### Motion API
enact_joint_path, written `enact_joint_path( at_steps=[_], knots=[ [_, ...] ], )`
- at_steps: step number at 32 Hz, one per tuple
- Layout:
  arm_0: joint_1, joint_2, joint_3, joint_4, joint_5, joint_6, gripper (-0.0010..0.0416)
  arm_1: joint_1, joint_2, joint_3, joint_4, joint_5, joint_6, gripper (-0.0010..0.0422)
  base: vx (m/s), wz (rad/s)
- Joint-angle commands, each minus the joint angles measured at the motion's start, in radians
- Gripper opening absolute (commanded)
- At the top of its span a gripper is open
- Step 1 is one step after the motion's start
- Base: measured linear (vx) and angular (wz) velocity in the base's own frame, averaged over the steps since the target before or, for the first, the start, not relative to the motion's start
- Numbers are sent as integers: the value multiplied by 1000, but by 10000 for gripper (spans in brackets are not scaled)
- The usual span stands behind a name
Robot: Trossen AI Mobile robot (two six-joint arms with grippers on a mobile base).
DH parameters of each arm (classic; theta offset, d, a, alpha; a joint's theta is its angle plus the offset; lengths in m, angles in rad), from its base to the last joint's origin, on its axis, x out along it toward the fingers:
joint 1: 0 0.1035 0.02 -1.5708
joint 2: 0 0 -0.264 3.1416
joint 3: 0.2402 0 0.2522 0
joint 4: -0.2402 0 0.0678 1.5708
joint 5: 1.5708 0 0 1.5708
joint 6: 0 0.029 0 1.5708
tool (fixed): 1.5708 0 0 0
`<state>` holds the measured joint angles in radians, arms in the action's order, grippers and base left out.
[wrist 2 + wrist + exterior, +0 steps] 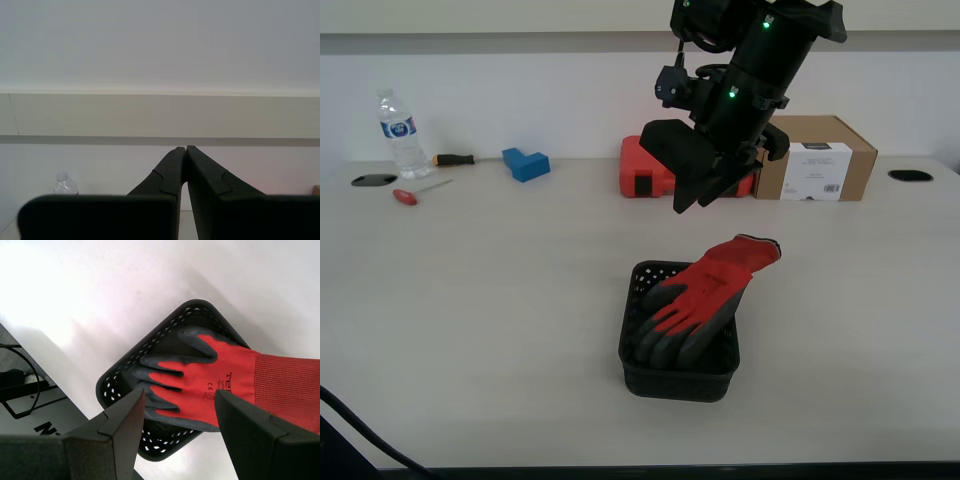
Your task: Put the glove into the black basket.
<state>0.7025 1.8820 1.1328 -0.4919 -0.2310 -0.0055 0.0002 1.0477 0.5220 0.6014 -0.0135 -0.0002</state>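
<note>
Along the far edge of your pale desk (470,300) sit a water bottle (400,135), two screwdrivers (418,191), a blue block (526,163), a red tool case (650,170) and a cardboard box (817,157).

Glove (227,385): red knit cloth, matt grey coated fingers; black basket (120,382): perforated matt plastic.

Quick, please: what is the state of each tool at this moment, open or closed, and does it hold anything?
My first tool: open, empty, above the red knit glove in the black perforated plastic basket.
My second tool: closed, holding nothing.
</note>
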Motion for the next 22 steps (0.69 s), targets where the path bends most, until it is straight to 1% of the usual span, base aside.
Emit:
enact_joint_path(
  at_steps=[1,15,22],
  knots=[
    [-1,-3,-1,2,0,-2,193,0,0,2,6,0,1,0,0,0],
    [-1,-3,-1,13,0,-2,193,0,0,2,6,0,1,0,0,0],
    [-1,-3,-1,14,0,-2,205,0,0,2,6,0,1,0,0,0]
  ],
)
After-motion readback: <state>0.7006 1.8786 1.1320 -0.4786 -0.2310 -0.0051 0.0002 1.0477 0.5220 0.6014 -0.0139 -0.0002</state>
